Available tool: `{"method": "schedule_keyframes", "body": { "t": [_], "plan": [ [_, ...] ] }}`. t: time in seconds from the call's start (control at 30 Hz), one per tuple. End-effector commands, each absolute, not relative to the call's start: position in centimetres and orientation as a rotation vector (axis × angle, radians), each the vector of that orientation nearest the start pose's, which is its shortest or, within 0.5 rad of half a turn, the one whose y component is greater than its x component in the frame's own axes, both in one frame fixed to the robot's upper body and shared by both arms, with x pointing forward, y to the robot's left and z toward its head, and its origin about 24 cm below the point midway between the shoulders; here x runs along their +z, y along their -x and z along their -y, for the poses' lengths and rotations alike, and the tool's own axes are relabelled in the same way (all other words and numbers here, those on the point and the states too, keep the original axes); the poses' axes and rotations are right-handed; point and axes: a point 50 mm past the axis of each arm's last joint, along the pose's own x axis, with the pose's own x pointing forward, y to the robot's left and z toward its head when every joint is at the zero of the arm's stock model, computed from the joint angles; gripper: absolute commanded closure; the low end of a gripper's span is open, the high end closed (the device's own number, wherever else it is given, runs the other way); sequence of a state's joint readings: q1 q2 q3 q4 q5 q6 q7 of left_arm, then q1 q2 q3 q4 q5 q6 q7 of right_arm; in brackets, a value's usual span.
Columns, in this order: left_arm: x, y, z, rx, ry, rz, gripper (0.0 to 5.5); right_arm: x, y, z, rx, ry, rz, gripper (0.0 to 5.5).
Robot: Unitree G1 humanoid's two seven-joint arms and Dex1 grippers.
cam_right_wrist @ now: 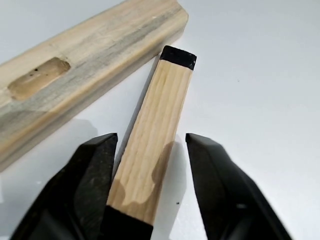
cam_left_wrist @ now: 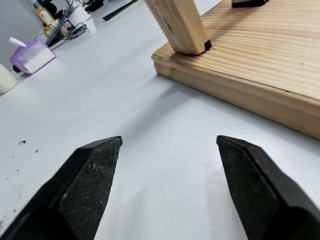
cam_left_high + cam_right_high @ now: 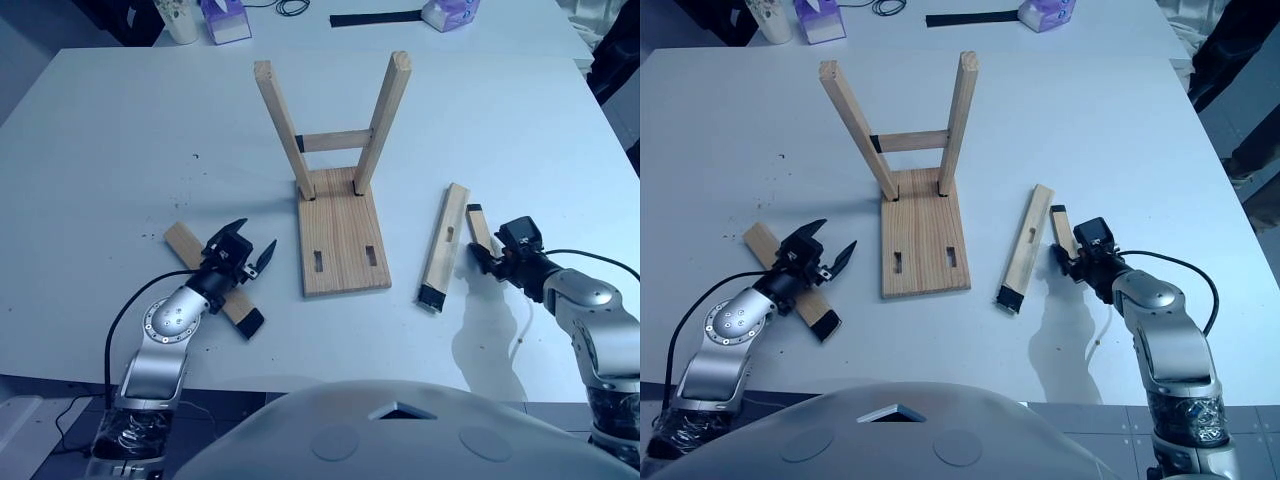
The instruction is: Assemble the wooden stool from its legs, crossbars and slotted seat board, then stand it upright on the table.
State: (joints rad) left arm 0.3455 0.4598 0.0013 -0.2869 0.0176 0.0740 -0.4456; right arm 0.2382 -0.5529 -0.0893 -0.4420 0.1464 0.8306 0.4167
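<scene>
The slotted seat board (image 3: 340,240) lies flat at mid-table. Two legs (image 3: 284,125) (image 3: 382,120) stand in its far slots, joined by a crossbar (image 3: 336,140); its two near slots are empty. To its right lies a loose leg (image 3: 442,245) with a black end. A short black-tipped crossbar (image 1: 155,145) lies beside that leg, and my right gripper (image 3: 483,256) is open with a finger on each side of the crossbar's near end. Left of the board, a fourth leg (image 3: 190,248) lies diagonally. My left gripper (image 3: 252,242) is open just over it, pointing at the board (image 2: 240,65).
Along the table's far edge stand a cup (image 3: 181,20), two tissue boxes (image 3: 226,20) (image 3: 449,13) and a black strip (image 3: 375,18). Bare white table (image 3: 130,130) stretches on both sides of the stool parts. The table's front edge runs close under both arms.
</scene>
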Motion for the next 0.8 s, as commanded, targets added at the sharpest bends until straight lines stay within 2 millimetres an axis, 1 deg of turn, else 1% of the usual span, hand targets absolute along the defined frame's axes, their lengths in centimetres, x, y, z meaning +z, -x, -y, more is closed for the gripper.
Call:
{"method": "schedule_keyframes", "body": {
  "t": [0.03,0.1,0.17,0.33,0.43,0.5,0.53,0.63,0.7,0.8],
  "plan": [
    [4.7,-18.1,-20.7,-0.48,-0.412,-0.222,1.98,3.6,-17.9,24.5,0.257,0.249,-0.756,3.66],
    [5.3,-18.2,-20.7,-0.489,-0.41,-0.208,1.98,3.5,-18.0,24.5,0.25,0.239,-0.749,4.01],
    [6.0,-18.4,-20.8,-0.489,-0.398,-0.189,1.98,3.5,-18.2,24.5,0.237,0.227,-0.739,4.2],
    [9.1,-19.1,-21.4,-0.524,-0.349,-0.105,1.98,4.2,-19.3,24.7,0.191,0.207,-0.68,4.2],
    [11.3,-19.2,-21.2,-0.581,-0.293,-0.054,1.98,5.6,-20.9,25.0,0.167,0.224,-0.586,4.2],
    [12.9,-19.5,-20.8,-0.617,-0.245,-0.009,1.98,7.4,-22.5,24.5,0.188,0.207,-0.468,4.2],
    [13.7,-19.8,-20.4,-0.63,-0.217,0.016,1.98,8.8,-23.5,24.0,0.218,0.177,-0.379,4.2],
    [15.5,-20.5,-19.1,-0.69,-0.122,0.067,1.98,12.8,-25.1,22.2,0.378,0.06,-0.147,4.2],
    [16.9,-20.9,-17.6,-0.78,-0.02,0.112,1.98,15.8,-25.5,21.2,0.548,-0.027,-0.012,4.2],
    [18.5,-21.6,-16.2,-0.906,0.09,0.146,1.59,19.4,-25.3,20.2,0.785,-0.159,0.106,4.2]
  ]
}}
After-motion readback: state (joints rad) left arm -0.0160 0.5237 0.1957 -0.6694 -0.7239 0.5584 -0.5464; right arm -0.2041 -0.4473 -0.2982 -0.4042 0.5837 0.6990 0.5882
